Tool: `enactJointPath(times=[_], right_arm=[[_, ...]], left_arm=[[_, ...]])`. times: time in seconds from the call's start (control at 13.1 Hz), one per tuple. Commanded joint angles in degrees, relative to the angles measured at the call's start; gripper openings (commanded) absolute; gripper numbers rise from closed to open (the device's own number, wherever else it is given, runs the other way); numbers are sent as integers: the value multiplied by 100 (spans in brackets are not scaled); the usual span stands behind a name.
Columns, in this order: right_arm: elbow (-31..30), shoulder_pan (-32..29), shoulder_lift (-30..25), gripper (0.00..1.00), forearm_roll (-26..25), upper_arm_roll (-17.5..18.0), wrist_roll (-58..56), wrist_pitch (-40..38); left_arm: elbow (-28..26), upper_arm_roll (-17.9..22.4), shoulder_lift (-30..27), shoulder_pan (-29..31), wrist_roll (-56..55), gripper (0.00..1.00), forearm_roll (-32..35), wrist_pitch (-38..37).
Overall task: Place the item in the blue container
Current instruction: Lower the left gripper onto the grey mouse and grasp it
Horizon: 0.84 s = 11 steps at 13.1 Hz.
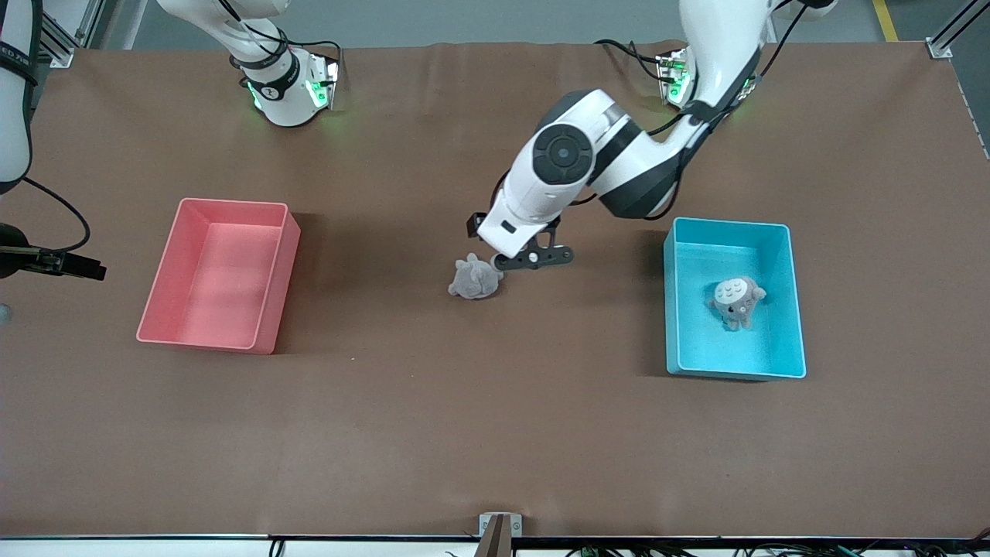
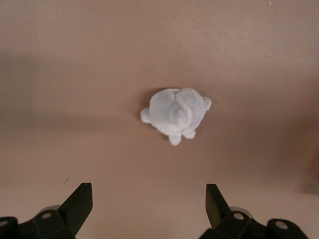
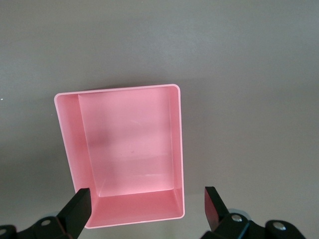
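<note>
The left gripper (image 1: 534, 257), fingers spread, hung beside a grey plush toy (image 1: 475, 278) mid-bench, ready to grasp it for the blue container (image 1: 781, 302) near the left arm's end, while the right gripper (image 3: 147, 209), also spread, waited over the pink bin (image 3: 67, 134).

Right gripper (image 3: 144, 206): only fingertips show, rest cut off by edge. Left gripper (image 2: 148, 204): not cut off in front view. Grey plush toy (image 1: 475, 278): face not discernible.

On the brown bench (image 1: 433, 433) stand a light blue container (image 1: 789, 302) holding a grey plush toy with a pale, dotted belly (image 1: 736, 300) and a pink bin (image 1: 274, 286), with a plain grey plush (image 1: 475, 278) between them, under the white-and-black arms.
</note>
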Motion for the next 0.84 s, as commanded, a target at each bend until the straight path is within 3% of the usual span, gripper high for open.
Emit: enactJointPath(times=[0.0, 0.3, 0.76], right_arm=[[13, -366, -46, 100, 409, 98, -110, -57], [13, -333, -46, 100, 376, 107, -111, -57], [417, -166, -46, 100, 367, 125, -93, -83]], left_arm=[[235, 38, 444, -321, -542, 100, 570, 304], [227, 108, 796, -453, -799, 100, 722, 1052], [227, 1232, 1007, -1463, -799, 100, 748, 1536]])
